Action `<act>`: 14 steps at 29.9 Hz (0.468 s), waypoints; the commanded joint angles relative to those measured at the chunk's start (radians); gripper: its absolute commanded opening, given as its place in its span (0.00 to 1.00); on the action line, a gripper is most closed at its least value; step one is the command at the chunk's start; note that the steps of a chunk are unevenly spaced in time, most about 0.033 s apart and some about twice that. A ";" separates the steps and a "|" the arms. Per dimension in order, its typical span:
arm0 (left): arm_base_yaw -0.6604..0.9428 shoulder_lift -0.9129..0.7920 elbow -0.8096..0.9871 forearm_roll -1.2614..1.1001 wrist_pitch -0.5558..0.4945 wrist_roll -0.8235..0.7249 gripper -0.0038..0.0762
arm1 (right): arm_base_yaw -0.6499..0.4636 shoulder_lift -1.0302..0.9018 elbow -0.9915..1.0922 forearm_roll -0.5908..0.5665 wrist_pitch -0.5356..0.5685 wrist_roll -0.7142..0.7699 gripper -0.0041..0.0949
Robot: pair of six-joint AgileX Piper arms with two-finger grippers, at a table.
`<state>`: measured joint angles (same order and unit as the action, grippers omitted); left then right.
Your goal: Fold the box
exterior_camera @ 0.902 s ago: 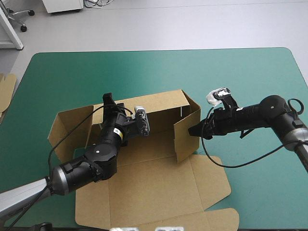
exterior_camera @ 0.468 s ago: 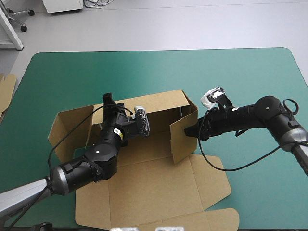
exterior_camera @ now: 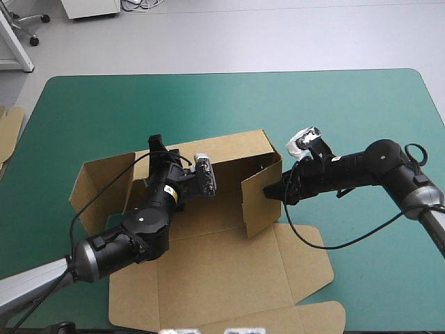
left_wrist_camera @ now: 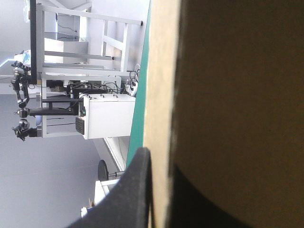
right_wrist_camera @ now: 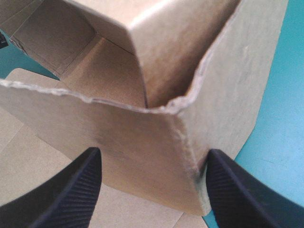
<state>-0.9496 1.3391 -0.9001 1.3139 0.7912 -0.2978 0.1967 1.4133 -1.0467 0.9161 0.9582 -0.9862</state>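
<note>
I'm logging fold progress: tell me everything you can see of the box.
The box is a cut brown board sheet on the teal-green table, half formed: rear wall and right flap upright, front panels flat. The left end effector is shut on the rear wall; the open right end effector is against the right flap.

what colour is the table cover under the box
The cover under the box is plain teal-green; the high view shows it best.

The box (exterior_camera: 222,271) is matt brown cardboard with rough edges; the teal-green cover (exterior_camera: 104,111) looks smooth and matt.
</note>
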 commanded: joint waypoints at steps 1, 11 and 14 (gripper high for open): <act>-0.007 -0.018 -0.018 -0.015 -0.009 -0.031 0.03 | 0.000 -0.036 -0.027 0.060 -0.013 -0.020 0.64; -0.007 -0.018 -0.018 -0.015 -0.009 -0.034 0.03 | 0.057 -0.034 -0.024 0.026 -0.124 -0.008 0.64; -0.007 -0.018 -0.018 -0.015 -0.005 -0.034 0.03 | 0.126 -0.034 -0.004 0.007 -0.226 -0.006 0.64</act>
<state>-0.9496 1.3391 -0.9001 1.3139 0.7912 -0.2989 0.2747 1.4133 -1.0403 0.8977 0.8256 -0.9898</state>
